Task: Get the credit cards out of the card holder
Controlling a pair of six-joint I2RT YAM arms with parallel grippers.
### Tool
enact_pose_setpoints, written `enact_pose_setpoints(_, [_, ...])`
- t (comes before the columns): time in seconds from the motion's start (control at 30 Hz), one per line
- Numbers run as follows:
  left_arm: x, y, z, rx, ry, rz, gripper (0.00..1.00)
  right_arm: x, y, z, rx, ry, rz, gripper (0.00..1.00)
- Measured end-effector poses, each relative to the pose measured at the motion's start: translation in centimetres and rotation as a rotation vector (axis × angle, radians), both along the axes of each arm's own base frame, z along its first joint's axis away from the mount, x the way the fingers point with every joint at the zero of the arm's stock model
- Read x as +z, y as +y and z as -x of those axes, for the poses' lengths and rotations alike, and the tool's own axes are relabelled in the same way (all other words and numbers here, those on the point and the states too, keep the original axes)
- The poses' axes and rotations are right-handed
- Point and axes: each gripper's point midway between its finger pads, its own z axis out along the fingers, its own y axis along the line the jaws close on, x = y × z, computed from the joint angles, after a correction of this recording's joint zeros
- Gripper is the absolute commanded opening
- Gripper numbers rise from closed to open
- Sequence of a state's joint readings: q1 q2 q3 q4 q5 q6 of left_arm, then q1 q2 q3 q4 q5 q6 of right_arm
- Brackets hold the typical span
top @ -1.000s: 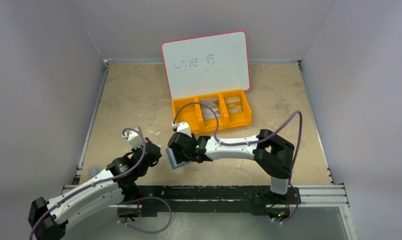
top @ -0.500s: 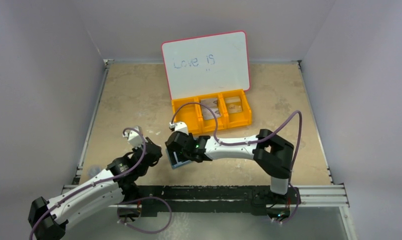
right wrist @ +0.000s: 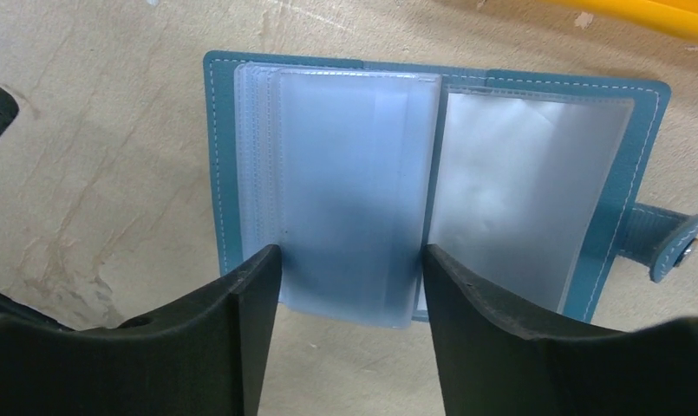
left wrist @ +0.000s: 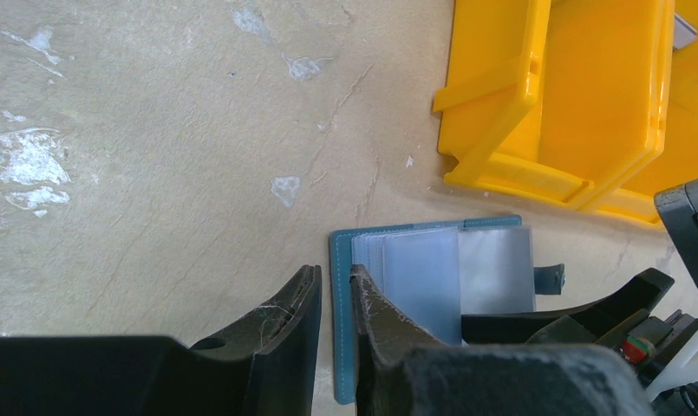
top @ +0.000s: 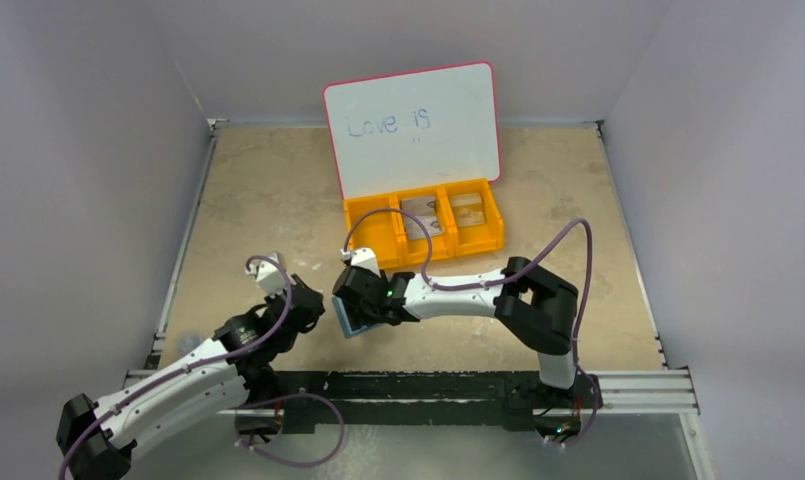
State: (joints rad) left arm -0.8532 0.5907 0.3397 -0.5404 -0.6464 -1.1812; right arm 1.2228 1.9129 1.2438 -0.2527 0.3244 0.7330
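Right fingers (right wrist: 257, 303) stand wide apart with nothing clamped, their tips at the 6 o'clock edge of the card holder (right wrist: 536, 191). One tip sits just beside each side edge of a frosted plastic sleeve (right wrist: 354, 173) that lies over the holder's left half; whether they touch the sleeve I cannot tell. The holder lies open and flat on the bench (top: 268, 190), teal cover down, and its snap tab (right wrist: 670, 247) sticks out at 3 o'clock in the right wrist view. Left fingers (left wrist: 371, 321) are nearly together, a thin slit between them. They are close to the holder's 9 o'clock edge, and the right wrist view shows them apart from it, so they hold nothing. From above, the holder sits at 7 o'clock from the orange bin (top: 378, 235). The credit cards (top: 425, 212) appear as flat greyish and tan pieces in the bin's middle and right compartments. A whiteboard (top: 413, 125) leans at the bin's 12 o'clock side.
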Motion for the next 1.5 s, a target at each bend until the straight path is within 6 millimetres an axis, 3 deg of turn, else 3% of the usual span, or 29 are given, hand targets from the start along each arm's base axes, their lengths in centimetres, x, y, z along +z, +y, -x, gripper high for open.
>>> enact_pose_setpoints(0.43, [0.0,-0.1,0.1,-0.005,0.004,0.003,0.19,0.3,-0.1,-0.5,-0.035,-0.018,-0.008,0.44])
enact_pose_setpoints(0.93, [-0.6,-1.5,-0.2,-0.053,0.027,0.003,0.2,1.9,-2.7,-2.4,-0.167,-0.011,-0.082,0.44])
enact_pose_setpoints(1.2, [-1.5,-3.6,-0.5,-0.13,0.059,0.01,0.21,1.4,-4.3,-3.3,-0.24,-0.005,-0.077,0.6])
enact_pose_setpoints(1.4, [-2.1,-5.2,-0.5,-0.183,0.085,0.028,0.21,4.0,-6.8,-4.6,-0.323,-0.044,-0.13,0.64])
enact_pose_setpoints(1.5, [-2.1,-5.7,-0.6,-0.198,0.085,0.043,0.21,5.1,-8.6,-5.2,-0.365,-0.064,-0.153,0.57])
